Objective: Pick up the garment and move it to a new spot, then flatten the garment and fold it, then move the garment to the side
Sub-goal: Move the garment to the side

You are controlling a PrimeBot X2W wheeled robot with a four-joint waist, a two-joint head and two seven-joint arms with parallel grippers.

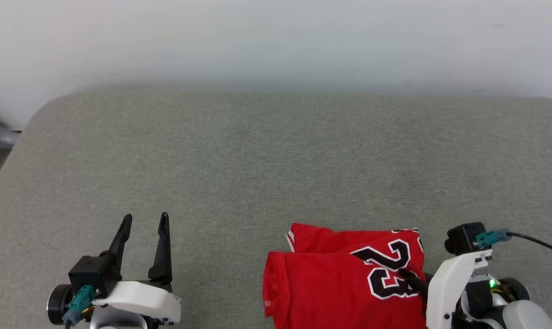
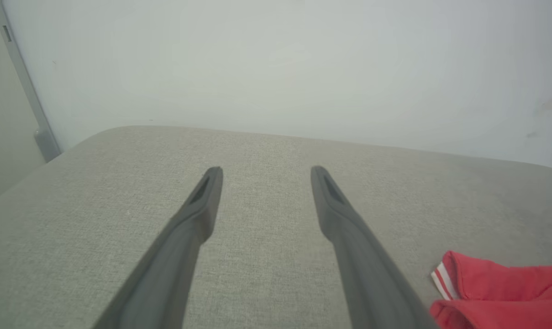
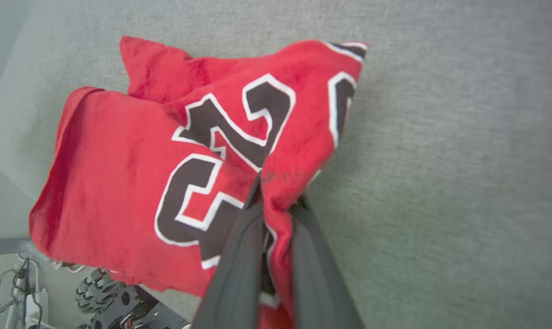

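though in folds, garment (image 3: 111, 160) numeral seemingly "23"

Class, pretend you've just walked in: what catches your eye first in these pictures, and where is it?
The crumpled red jersey shirt with its black-and-white number lies near right on the grey fabric surface. The right gripper is pinched shut on a fold of it; the left gripper stands open above bare fabric, near left.

Lower garment (image 1: 321, 283) cut off at head view's bottom edge; right gripper (image 3: 279, 194) fingertips buried in its fold.
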